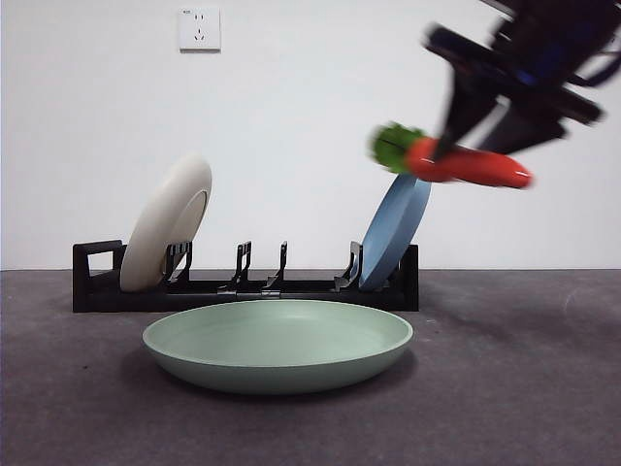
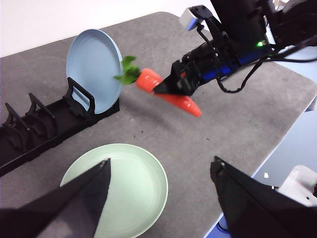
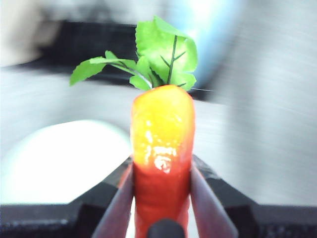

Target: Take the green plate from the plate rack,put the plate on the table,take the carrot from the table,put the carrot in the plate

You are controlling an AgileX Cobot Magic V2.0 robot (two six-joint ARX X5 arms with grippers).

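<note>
Carrot (image 1: 466, 163) is clamped mid-body in the right gripper (image 2: 171, 87), held in the air above the table (image 1: 524, 388), beside the blue plate (image 1: 393, 231). Green plate (image 1: 278, 343) lies flat before the plate rack (image 1: 243, 286). Left gripper (image 2: 158, 198) is held above it, jaws apart, empty.

Even, bright light across the front view, soft shadow under the green plate (image 1: 277, 342). Motion blur smears the right gripper (image 1: 456, 155) and carrot (image 1: 456, 160). Right wrist view: background streaked, washed out, glare on the carrot's body.
</note>
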